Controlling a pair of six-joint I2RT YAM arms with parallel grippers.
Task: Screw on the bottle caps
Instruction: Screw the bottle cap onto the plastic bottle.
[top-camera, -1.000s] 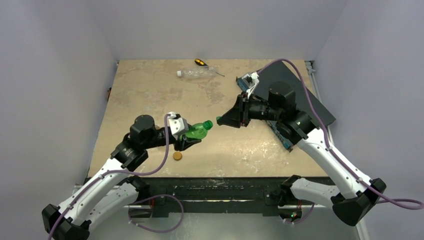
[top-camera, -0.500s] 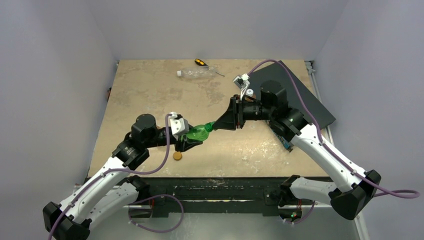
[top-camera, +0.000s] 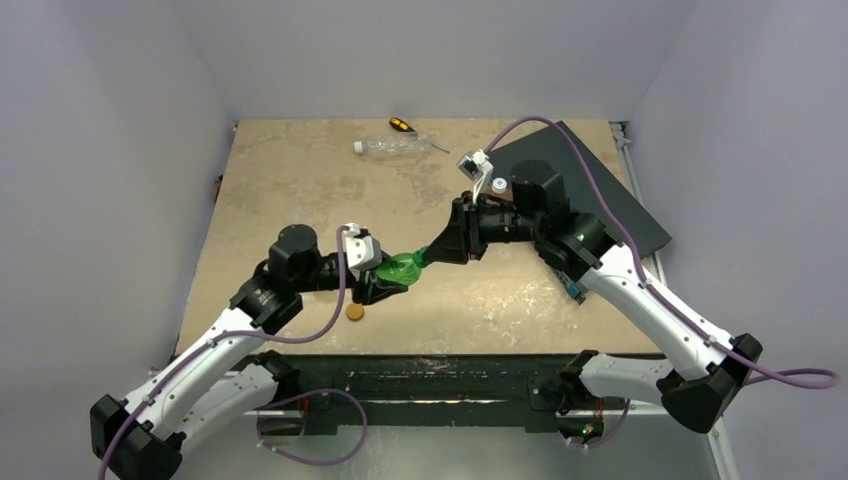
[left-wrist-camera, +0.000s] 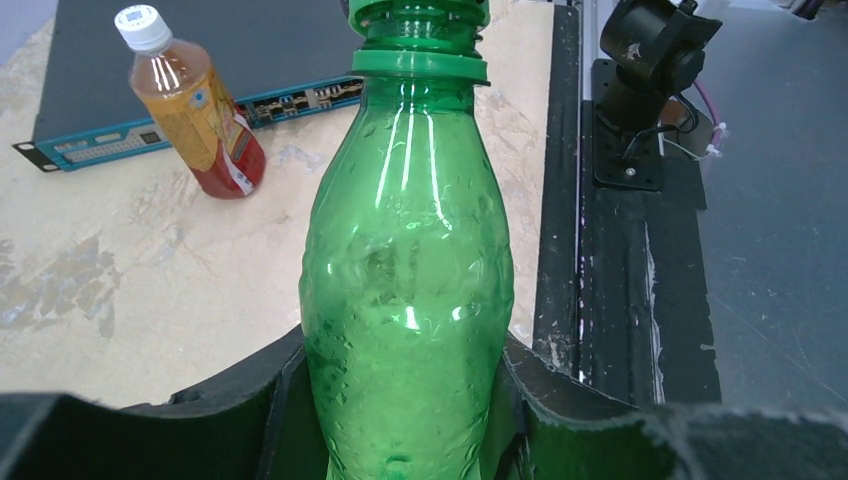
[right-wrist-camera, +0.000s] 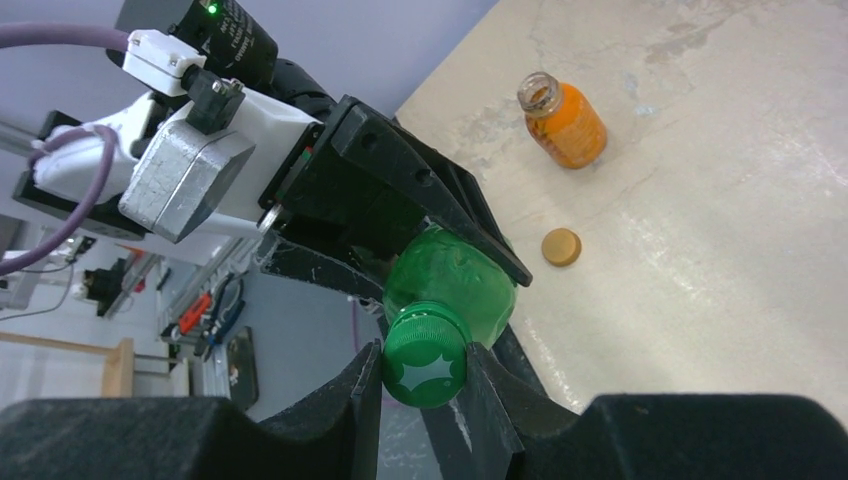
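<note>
My left gripper (top-camera: 385, 282) is shut on the body of a green bottle (top-camera: 403, 267) and holds it tilted above the table, neck toward the right arm. In the left wrist view the bottle (left-wrist-camera: 405, 270) fills the space between the jaws. My right gripper (right-wrist-camera: 425, 362) is shut on the dark green cap (right-wrist-camera: 425, 355), which sits on the bottle's neck end (right-wrist-camera: 455, 275). An orange cap (top-camera: 354, 312) lies on the table below the bottle. An open orange bottle (right-wrist-camera: 565, 125) stands beyond it. An amber bottle with a white cap (left-wrist-camera: 190, 110) stands by the dark box.
A clear bottle (top-camera: 395, 147) lies at the table's far edge beside a black-and-orange screwdriver (top-camera: 400, 125). A dark flat network box (top-camera: 600, 190) lies at the right side under my right arm. The table's near edge has a black rail (left-wrist-camera: 560, 200).
My right gripper has moved left and brought the green cap onto the green bottle's neck. My left arm has shifted slightly right with the bottle.
</note>
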